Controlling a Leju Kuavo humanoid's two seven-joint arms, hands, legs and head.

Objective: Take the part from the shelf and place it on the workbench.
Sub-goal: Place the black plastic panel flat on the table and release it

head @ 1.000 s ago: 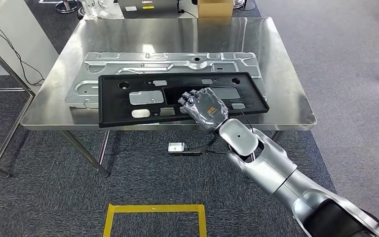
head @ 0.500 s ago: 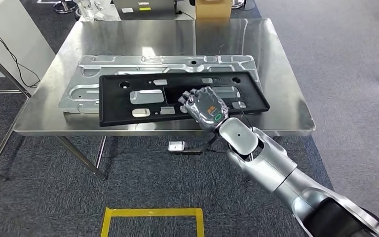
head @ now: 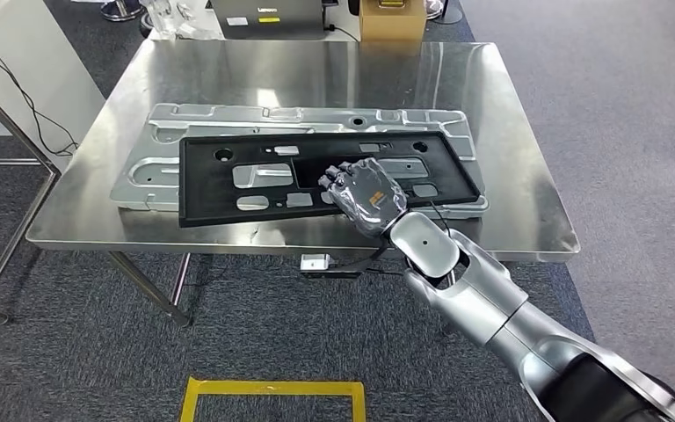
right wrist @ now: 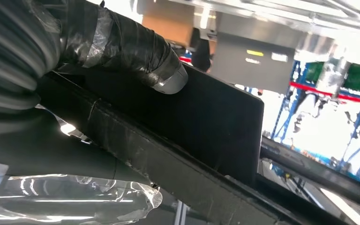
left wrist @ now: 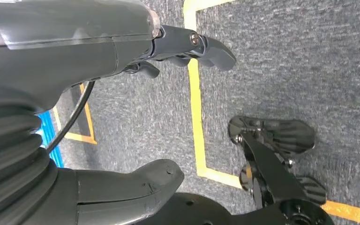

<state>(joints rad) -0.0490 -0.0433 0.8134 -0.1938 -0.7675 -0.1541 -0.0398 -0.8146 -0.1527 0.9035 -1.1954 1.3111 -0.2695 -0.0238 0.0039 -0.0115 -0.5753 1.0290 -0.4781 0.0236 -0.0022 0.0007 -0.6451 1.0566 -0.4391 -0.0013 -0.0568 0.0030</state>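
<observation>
- The steel workbench (head: 510,132) had slid lower in the head view than a second earlier — the camera had moved, so the robot had most likely stepped closer.
- A silver stamped panel (head: 167,132) lay flat on the bench, partly covered.
- The black part (head: 228,189) was held over that panel; its near edge, which had hung past the bench's front a second before, now sat inside it. I judged the carry nearly done, with the lowering and letting go still left.
- The right hand (head: 365,195) still gripped the part's near edge, fingers (right wrist: 136,49) over and thumb under.
- The left hand (left wrist: 122,51) hung above the carpet — fingers apart, holding nothing.
</observation>
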